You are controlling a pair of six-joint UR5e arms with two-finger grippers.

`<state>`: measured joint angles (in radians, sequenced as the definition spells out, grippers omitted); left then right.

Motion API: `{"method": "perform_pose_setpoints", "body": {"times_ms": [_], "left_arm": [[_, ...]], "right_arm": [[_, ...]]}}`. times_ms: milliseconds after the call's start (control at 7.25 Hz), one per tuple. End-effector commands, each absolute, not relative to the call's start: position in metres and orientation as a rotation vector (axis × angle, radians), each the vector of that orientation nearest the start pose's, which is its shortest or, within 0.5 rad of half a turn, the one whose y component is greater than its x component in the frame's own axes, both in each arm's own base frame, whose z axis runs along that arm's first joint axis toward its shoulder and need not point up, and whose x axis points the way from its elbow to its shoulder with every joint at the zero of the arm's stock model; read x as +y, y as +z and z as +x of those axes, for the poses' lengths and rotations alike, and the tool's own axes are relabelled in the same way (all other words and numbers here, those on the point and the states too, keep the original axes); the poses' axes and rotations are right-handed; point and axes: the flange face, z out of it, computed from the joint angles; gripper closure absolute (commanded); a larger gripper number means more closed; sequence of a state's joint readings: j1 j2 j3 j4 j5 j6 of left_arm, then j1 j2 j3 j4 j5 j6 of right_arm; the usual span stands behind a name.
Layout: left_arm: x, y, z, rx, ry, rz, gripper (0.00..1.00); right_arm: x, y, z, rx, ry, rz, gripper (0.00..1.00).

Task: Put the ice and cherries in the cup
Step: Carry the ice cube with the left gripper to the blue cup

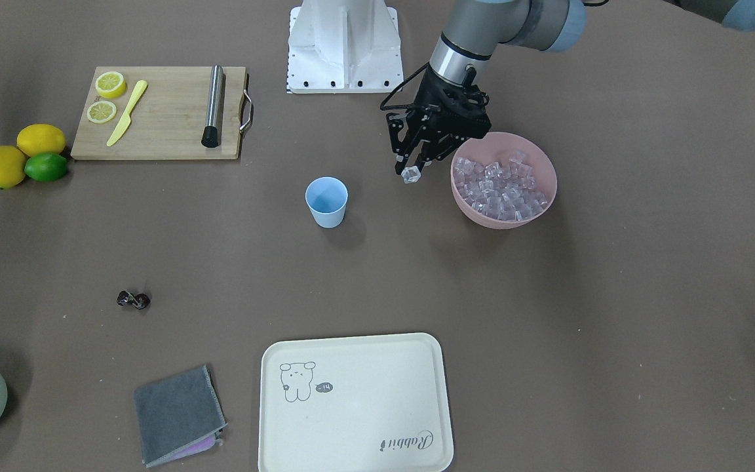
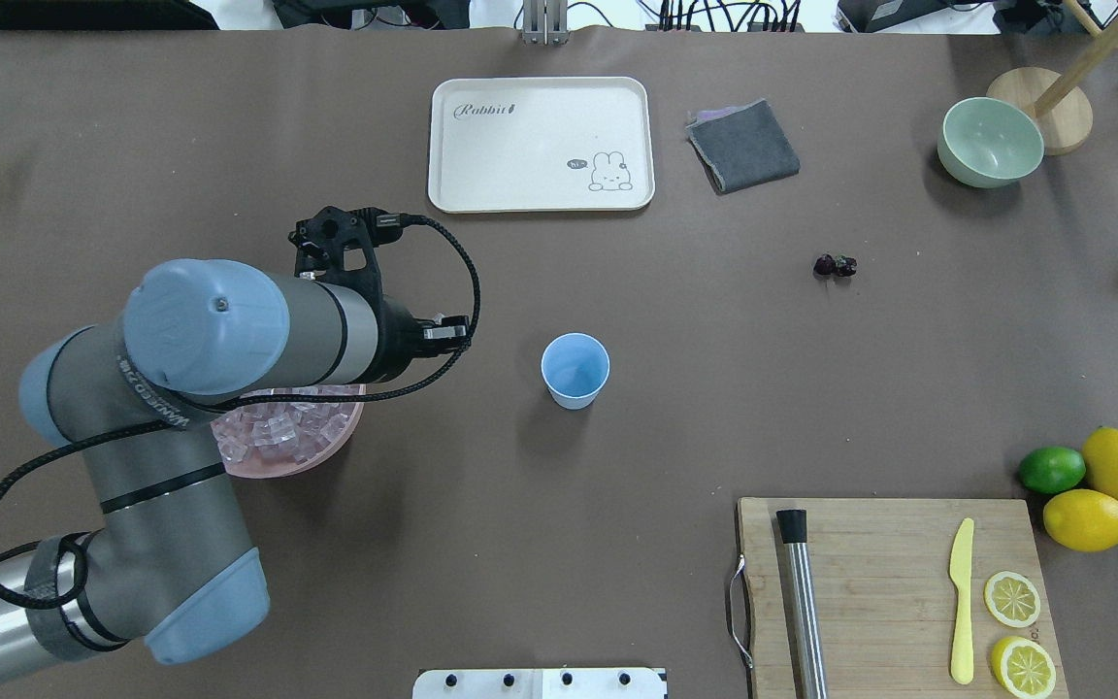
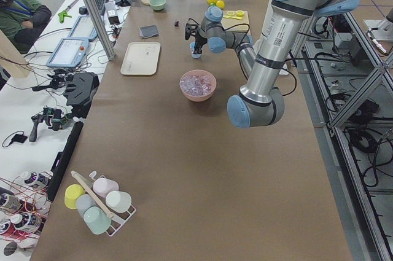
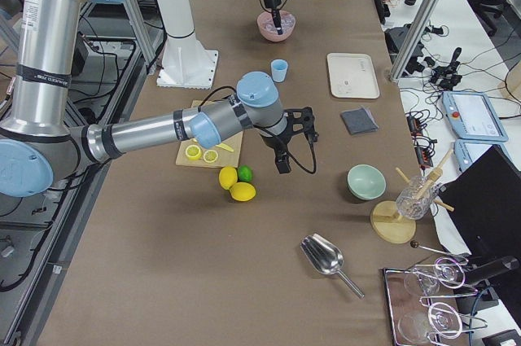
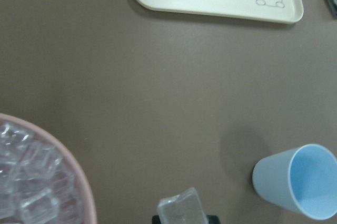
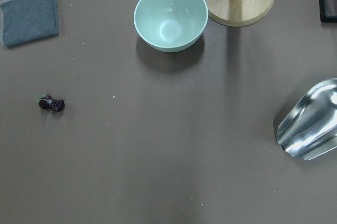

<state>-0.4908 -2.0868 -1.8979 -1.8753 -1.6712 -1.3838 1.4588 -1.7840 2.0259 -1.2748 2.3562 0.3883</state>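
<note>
My left gripper (image 1: pixel 410 170) is shut on one clear ice cube (image 1: pixel 410 175) and holds it above the table, between the pink bowl (image 1: pixel 503 219) and the light blue cup (image 1: pixel 326 202). The cube shows at the bottom edge of the left wrist view (image 5: pixel 181 209), with the upright, empty cup (image 5: pixel 295 182) to its right. More ice (image 1: pixel 499 187) fills the pink bowl. The dark cherries (image 1: pixel 133 300) lie on the table far from the cup, and also show in the right wrist view (image 6: pixel 51 104). My right gripper (image 4: pixel 282 164) hangs above the table near the cutting board; it is open.
A cream tray (image 2: pixel 540 141), a grey cloth (image 2: pixel 743 146) and a pale green bowl (image 2: pixel 989 141) lie at the far side. A cutting board (image 2: pixel 889 582) holds a knife, lemon slices and a steel rod. Lemons and a lime (image 2: pixel 1051 469) sit beside it. A metal scoop (image 6: pixel 310 121) lies far right.
</note>
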Motion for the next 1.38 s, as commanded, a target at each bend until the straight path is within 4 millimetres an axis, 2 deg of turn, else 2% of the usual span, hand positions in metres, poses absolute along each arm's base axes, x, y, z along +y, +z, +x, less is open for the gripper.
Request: {"method": "perform_pose_setpoints", "body": {"times_ms": [0,138,414,690,966,1103,1241], "left_arm": [[-0.388,0.164,0.513,1.125,-0.265,0.305,1.00],[-0.387,0.155,0.539,1.118,-0.299,0.304,1.00],[-0.384,0.135,0.573,1.116,-0.337,0.307,1.00],[-0.381,0.135,0.582,1.111,-0.328,0.302,1.00],[-0.374,0.131,0.584,1.118,-0.320,0.297,0.65],[-0.374,0.130,0.583,1.123,-0.320,0.298,0.60],[-0.374,0.130,0.583,1.123,-0.319,0.297,0.60]], "right_arm": [[-0.417,0.493,0.016,-0.867,0.045,0.304,0.00],[-0.417,0.493,0.016,-0.867,0.045,0.304,0.00],[-0.417,0.494,0.016,-0.865,0.046,0.303,0.00],[-0.417,0.493,0.016,-0.865,0.046,0.305,0.00],[-0.418,0.493,0.016,-0.865,0.046,0.305,0.00],[-0.418,0.493,0.016,-0.865,0.046,0.305,0.00],[-0.418,0.493,0.016,-0.866,0.045,0.306,0.00]]}}
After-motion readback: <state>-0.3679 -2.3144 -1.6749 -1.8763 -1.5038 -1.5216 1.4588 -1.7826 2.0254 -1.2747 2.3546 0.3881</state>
